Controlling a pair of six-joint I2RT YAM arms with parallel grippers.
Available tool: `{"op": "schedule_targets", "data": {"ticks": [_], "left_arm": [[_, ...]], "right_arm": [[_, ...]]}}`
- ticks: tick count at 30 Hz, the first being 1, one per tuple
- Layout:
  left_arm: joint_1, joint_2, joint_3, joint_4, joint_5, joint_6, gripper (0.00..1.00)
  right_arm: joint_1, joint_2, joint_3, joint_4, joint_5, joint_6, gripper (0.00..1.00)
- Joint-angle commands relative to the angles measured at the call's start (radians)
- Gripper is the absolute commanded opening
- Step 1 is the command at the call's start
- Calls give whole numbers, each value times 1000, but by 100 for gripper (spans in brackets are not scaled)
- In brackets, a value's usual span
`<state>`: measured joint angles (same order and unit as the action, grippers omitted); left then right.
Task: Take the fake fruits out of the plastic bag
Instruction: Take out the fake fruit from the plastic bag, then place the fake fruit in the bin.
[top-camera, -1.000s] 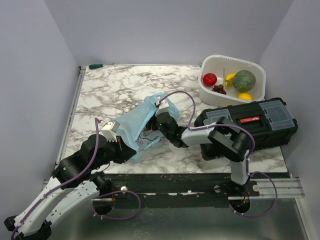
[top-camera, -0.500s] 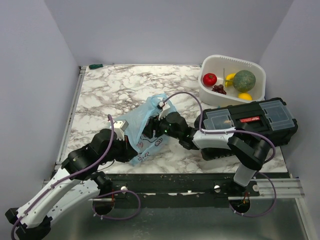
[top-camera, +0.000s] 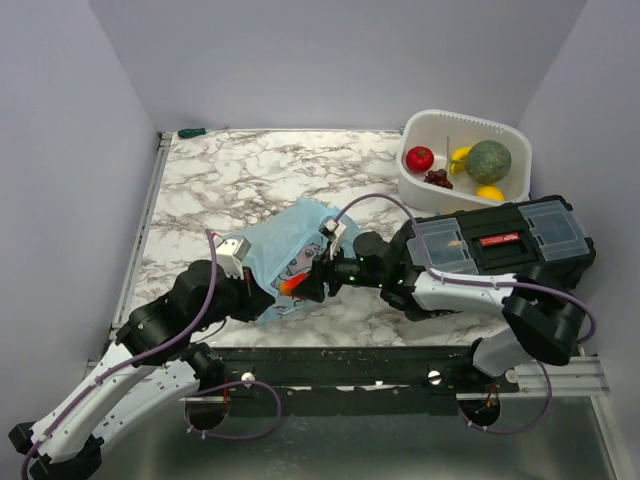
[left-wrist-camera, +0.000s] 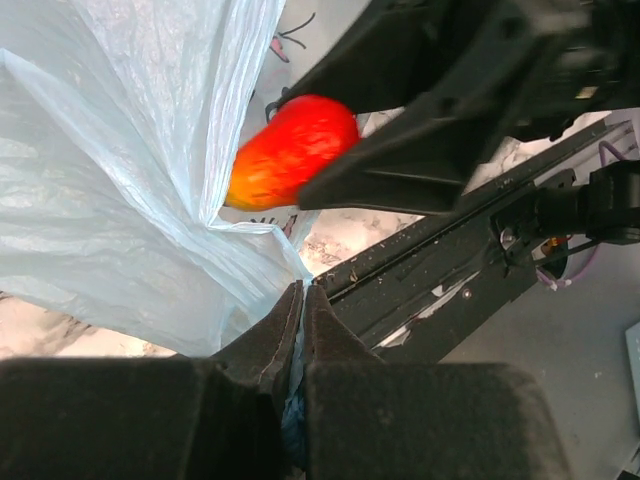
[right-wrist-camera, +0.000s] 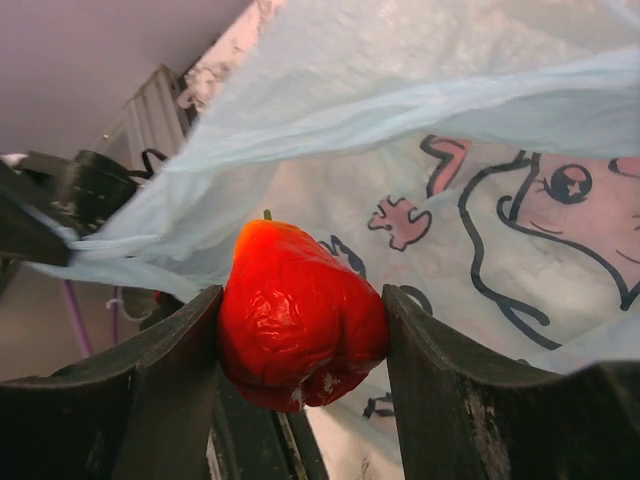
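The light-blue plastic bag (top-camera: 285, 238) lies on the marble table, left of centre. My left gripper (top-camera: 262, 292) is shut on the bag's near edge (left-wrist-camera: 120, 180), with film pinched between its fingertips (left-wrist-camera: 302, 292). My right gripper (top-camera: 308, 283) reaches into the bag's mouth and is shut on a red-orange fake fruit (top-camera: 290, 286), held between its two fingers (right-wrist-camera: 300, 325). That fruit also shows in the left wrist view (left-wrist-camera: 295, 150). The bag's cartoon print (right-wrist-camera: 520, 230) lies behind it. A red tomato (top-camera: 420, 158), banana (top-camera: 460, 155), green melon (top-camera: 489, 160), citrus (top-camera: 490, 192) and grapes (top-camera: 438, 179) sit in the tub.
The white tub (top-camera: 455, 116) stands at the back right. A black toolbox (top-camera: 520, 250) lies in front of it, beside my right arm. A small green object (top-camera: 190, 132) lies at the far left corner. The table's near edge has a black rail (top-camera: 380, 360).
My right gripper has moved nearer in the bag's mouth, and the red fruit now shows between its fingers. The bag has dropped lower and flatter. The left gripper keeps its hold.
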<state>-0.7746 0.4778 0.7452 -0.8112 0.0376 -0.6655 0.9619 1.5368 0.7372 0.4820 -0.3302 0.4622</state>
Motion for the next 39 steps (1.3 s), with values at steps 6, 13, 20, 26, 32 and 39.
{"op": "schedule_targets", "data": {"ticks": [6, 13, 20, 26, 32, 39], "left_arm": [[-3, 3, 18, -98, -28, 28, 0], [-3, -20, -16, -55, -12, 66, 0], [-3, -3, -25, -38, 5, 73, 0], [-3, -6, -29, -32, 20, 67, 0], [-3, -55, -35, -26, 11, 61, 0], [-3, -120, -40, -19, 4, 58, 0]], "right_arm": [[7, -265, 72, -283, 89, -132, 14], [6, -407, 133, -464, 297, -213, 14], [6, -526, 153, -586, 586, -216, 9], [4, -493, 236, -577, 930, -233, 9], [-69, -344, 379, -556, 1092, -329, 10], [-343, -174, 512, -556, 982, -255, 12]]}}
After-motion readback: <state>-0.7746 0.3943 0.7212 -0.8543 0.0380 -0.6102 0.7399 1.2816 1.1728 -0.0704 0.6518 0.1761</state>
